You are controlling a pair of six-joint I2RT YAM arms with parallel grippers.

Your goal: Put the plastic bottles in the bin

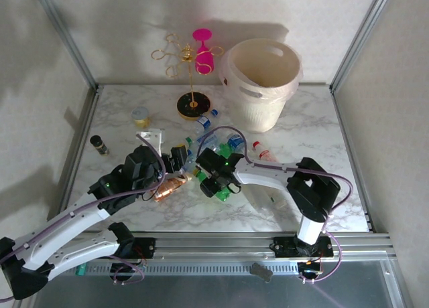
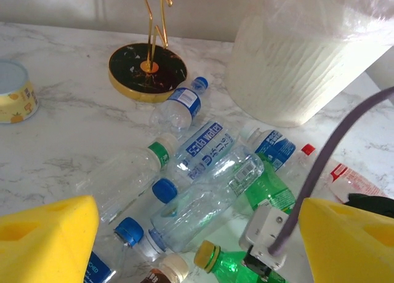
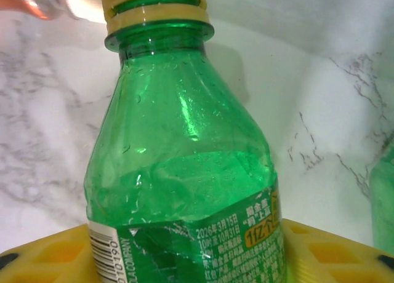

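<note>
Several plastic bottles (image 1: 204, 130) lie in a heap mid-table; from the left wrist they show as clear bottles (image 2: 209, 194) with blue and green caps. My right gripper (image 1: 216, 184) is low at the heap's near edge. Its yellow pads (image 3: 326, 252) press both sides of a green bottle (image 3: 184, 172) with a yellow cap, also seen as the green bottle (image 2: 231, 264) in the left wrist view. My left gripper (image 2: 197, 240) hangs open above the heap, holding nothing. A copper-brown bottle (image 1: 169, 187) lies just near of it. The bin (image 1: 258, 107) stands at the back right.
A gold wire stand (image 1: 191, 104) with a pink glass (image 1: 203, 53) rises behind the heap. A yellow-and-white tub (image 1: 140, 115) and a dark vial (image 1: 99, 144) sit at the left. A red-capped bottle (image 1: 265, 152) lies right of the heap. Frame posts and walls enclose the table.
</note>
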